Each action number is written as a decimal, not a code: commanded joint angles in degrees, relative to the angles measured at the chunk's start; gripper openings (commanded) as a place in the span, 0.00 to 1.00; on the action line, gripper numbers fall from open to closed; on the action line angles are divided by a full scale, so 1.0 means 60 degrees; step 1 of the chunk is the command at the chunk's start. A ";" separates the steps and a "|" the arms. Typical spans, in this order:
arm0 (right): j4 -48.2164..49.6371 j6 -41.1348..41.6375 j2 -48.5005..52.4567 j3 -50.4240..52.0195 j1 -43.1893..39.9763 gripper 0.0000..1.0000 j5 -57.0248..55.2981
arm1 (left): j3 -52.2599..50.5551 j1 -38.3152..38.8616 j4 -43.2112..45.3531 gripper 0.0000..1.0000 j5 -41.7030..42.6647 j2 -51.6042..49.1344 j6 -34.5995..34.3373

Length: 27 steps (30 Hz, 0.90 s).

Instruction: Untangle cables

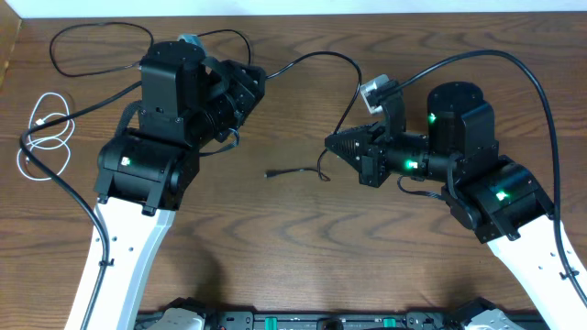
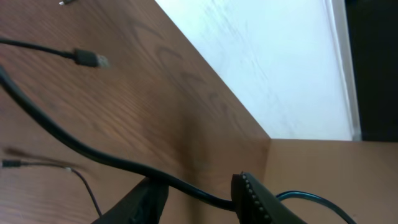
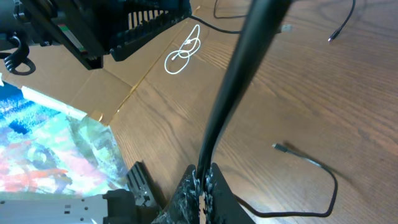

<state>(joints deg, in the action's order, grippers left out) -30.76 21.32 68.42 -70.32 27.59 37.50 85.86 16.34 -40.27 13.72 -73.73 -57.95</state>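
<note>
- Right end effector (image 3: 202, 180): fingers pressed together, clamped on a black cable (image 3: 236, 81) at the very tips.
- Black cable, long side: leaves the right end effector's tips and runs away from them in an arc across the wooden surface (image 1: 275, 257) to the left end effector (image 2: 199, 190).
- Black cable, short side: curls in a small bend just beside the right end effector's tips. It ends in a small plug (image 3: 280, 147) hanging just above the surface a little ahead of them.
- Left end effector: fingers apart, one on each side of the black cable, which crosses the gap between them. The wrist view does not show either finger pressing on it.
- White cable (image 3: 186, 46): a loose bunch of loops lying on the surface, far ahead of the right end effector, well behind the left end effector and beyond that arm's body. It is apart from both black cords.
- Second black cable (image 1: 101, 27): a wide open loop on the surface behind the left end effector, near the white cable. It touches neither end effector.
</note>
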 commanded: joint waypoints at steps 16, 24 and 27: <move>-0.0353 0.0335 -0.0106 -0.0066 -0.0047 0.01 -0.0408 | 0.0171 0.0011 -0.1104 0.65 -0.2801 -0.0018 0.0532; -0.0372 0.0339 -0.0106 -0.0066 -0.0047 0.01 -0.0397 | 0.0171 0.0015 -0.1096 0.68 0.0452 -0.0018 -0.0248; -0.0353 0.0295 -0.0106 -0.0066 -0.0047 0.01 -0.0291 | 0.0171 0.0011 -0.1096 0.69 0.1351 -0.0018 -0.0248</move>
<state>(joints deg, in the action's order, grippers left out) -32.86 23.05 68.45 -70.32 27.59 35.14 85.86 16.45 -46.92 10.63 -73.73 -58.50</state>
